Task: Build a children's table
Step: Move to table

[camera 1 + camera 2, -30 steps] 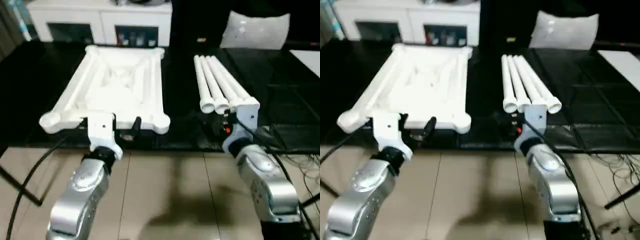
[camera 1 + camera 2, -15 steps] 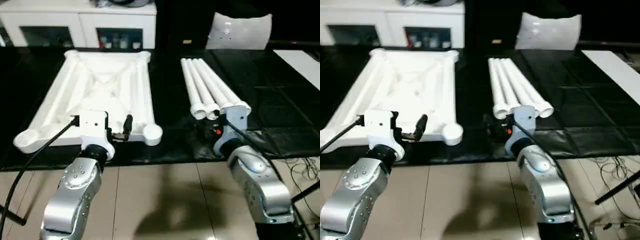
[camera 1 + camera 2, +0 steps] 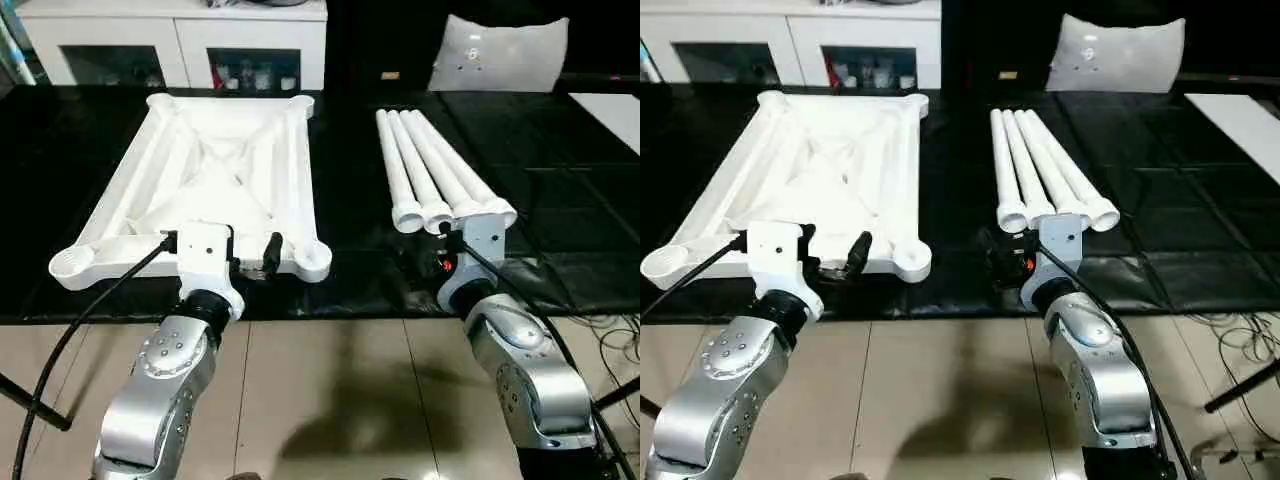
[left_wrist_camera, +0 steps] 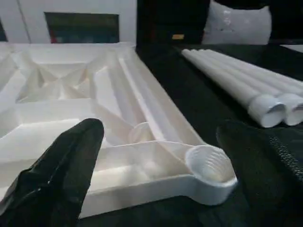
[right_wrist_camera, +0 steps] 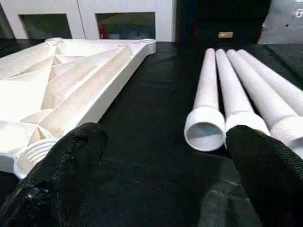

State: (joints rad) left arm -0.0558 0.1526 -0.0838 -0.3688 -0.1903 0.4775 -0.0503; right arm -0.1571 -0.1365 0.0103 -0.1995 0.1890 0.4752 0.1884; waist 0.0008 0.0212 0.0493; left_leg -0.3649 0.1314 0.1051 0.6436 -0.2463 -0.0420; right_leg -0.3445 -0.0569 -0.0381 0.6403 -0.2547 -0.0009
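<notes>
The children's table lies in parts on a black surface. Its white top rests upside down at the left, ribs up, with a round socket at the near corner. Four white legs lie side by side at the right, open ends toward me. My left gripper hovers open at the top's near edge, holding nothing, its black fingers spread wide. My right gripper is open just short of the legs' near ends, also holding nothing.
A white cabinet stands behind the surface. A pale plastic bag sits at the back right, and a white sheet lies at the far right. Cables trail on the tiled floor by the front edge.
The whole picture has shifted as the camera moved. Both grippers stay open and hold the same places relative to the top and the legs.
</notes>
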